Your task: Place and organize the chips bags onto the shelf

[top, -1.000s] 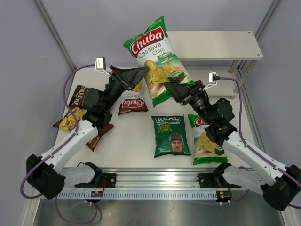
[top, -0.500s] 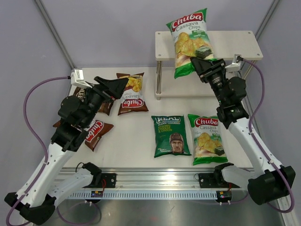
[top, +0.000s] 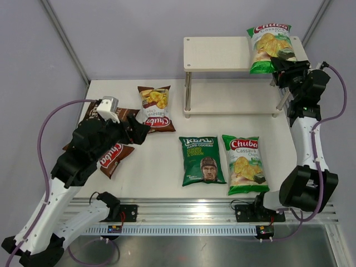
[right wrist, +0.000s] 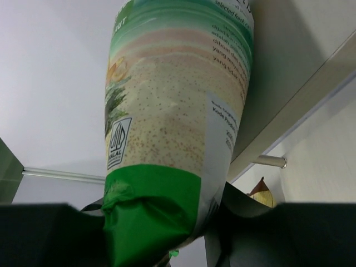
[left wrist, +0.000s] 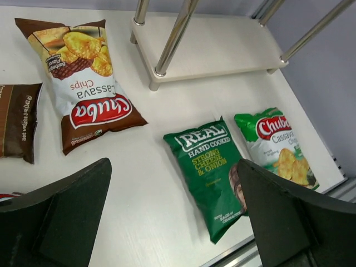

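Observation:
My right gripper (top: 282,62) is shut on the bottom seam of a green-white Chuba bag (top: 270,45), held upright over the right end of the shelf's top board (top: 219,54). In the right wrist view the bag (right wrist: 172,122) rises from the gripper (right wrist: 161,222) beside the shelf edge (right wrist: 300,83). My left gripper (top: 139,132) hangs open and empty over the table's left side; the left wrist view looks out over bags on the table. On the table lie a brown Chuba bag (top: 154,109), a dark green REAL bag (top: 203,160) and a second green-white Chuba bag (top: 243,163).
Another brown Chuba bag (top: 114,157) and a dark-brown bag (top: 93,113) lie partly under my left arm. The shelf's lower board (left wrist: 211,47) and its metal legs (left wrist: 175,36) stand behind the bags. Grey walls close in the table.
My right arm has carried the green-white bag rightward to the top shelf's right end. My left arm has drawn back and down to the left.

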Controlling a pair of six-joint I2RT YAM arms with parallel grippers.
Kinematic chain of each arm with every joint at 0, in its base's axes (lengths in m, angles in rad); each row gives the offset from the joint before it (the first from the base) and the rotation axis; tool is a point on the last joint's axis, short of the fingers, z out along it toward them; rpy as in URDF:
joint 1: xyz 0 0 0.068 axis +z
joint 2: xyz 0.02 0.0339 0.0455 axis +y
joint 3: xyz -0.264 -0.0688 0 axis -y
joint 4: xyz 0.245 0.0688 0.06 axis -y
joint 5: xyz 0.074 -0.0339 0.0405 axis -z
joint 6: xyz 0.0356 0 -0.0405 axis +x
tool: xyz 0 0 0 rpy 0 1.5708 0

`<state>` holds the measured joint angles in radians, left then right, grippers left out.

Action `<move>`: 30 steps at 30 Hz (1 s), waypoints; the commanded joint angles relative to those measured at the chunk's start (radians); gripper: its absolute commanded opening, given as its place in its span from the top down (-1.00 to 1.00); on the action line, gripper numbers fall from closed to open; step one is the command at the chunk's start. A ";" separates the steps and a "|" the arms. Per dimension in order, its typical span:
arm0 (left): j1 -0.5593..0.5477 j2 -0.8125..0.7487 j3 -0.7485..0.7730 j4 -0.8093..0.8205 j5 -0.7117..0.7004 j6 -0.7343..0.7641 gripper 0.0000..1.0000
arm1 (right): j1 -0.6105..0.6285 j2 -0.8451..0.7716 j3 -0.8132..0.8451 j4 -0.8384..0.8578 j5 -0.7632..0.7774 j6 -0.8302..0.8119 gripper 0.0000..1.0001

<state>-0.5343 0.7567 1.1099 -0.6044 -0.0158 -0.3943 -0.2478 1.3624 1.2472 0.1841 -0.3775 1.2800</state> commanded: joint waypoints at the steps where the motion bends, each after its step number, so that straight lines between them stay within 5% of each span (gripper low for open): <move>1: 0.002 -0.065 -0.010 -0.077 0.053 0.119 -0.98 | -0.059 0.055 0.119 -0.001 -0.152 0.030 0.42; 30: 0.002 -0.158 -0.234 -0.024 0.059 0.193 -0.98 | -0.225 0.245 0.264 -0.241 -0.256 -0.036 0.25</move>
<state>-0.5343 0.5976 0.8761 -0.6788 0.0196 -0.2153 -0.4522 1.5986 1.4944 0.0532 -0.6380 1.2789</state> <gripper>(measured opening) 0.988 0.401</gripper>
